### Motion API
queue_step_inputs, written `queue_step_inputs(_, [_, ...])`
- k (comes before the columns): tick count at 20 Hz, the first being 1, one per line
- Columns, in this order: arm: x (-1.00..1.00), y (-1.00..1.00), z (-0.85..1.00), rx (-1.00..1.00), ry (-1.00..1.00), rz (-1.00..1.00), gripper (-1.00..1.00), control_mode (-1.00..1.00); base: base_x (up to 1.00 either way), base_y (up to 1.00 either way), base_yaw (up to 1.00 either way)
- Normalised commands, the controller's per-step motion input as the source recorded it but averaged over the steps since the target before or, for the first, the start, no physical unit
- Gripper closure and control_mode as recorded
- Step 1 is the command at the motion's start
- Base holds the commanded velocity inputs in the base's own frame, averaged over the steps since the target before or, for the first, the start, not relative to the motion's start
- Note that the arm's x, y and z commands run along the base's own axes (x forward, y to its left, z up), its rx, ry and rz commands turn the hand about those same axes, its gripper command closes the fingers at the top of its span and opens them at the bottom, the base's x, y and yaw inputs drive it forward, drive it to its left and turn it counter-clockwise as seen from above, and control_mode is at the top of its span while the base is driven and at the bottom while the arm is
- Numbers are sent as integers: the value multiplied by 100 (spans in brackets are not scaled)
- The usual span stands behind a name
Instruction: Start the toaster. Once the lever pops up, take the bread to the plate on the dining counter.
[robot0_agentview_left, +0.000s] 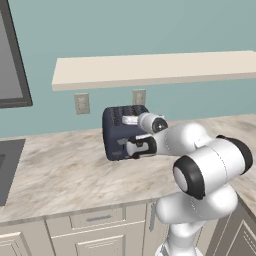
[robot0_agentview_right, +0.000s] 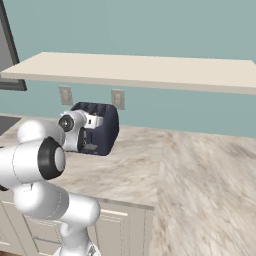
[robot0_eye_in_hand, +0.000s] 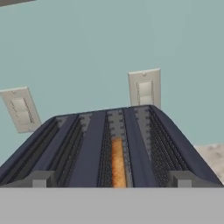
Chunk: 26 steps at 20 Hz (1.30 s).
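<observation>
— Four slots run away from our hand camera, and that is the toaster right under and ahead of the gripper. Where do we have the arm?

— We see it reaching forward over the marble counter, elbow bulging toward the base cameras, forearm roughly level, the hand pressed up against the toaster's front face. In the right base view the wrist sits against the near end of the toaster.

— And the gripper itself, how wide?

— We cannot tell; the fingers are lost against the dark body in the right base view, and no tips show in the hand view. Whether they touch a lever, we cannot say either.

— The bread?

— The bread sits sunk in the third slot from the left, just ahead of the hand, only its golden top edge showing.

— Any writing?

— None we can read. Beyond the toaster, two pale wall outlets, unlabelled.
</observation>
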Motion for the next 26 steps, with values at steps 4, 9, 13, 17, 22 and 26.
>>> queue_step_inputs(4, [10,0,0,0,0,0,-100,-100,0,0,0])
queue_step_inputs(9, [8,0,0,0,0,0,-100,-100,0,0,0])
queue_step_inputs(13, [4,0,-2,0,0,0,-100,-100,0,0,0])
queue_step_inputs(17, [0,0,0,0,0,0,-100,-100,0,0,0])
queue_step_inputs(22, [0,0,0,0,0,0,-100,-100,0,0,0])
queue_step_inputs(26, [0,0,0,0,0,0,-100,-100,0,0,0])
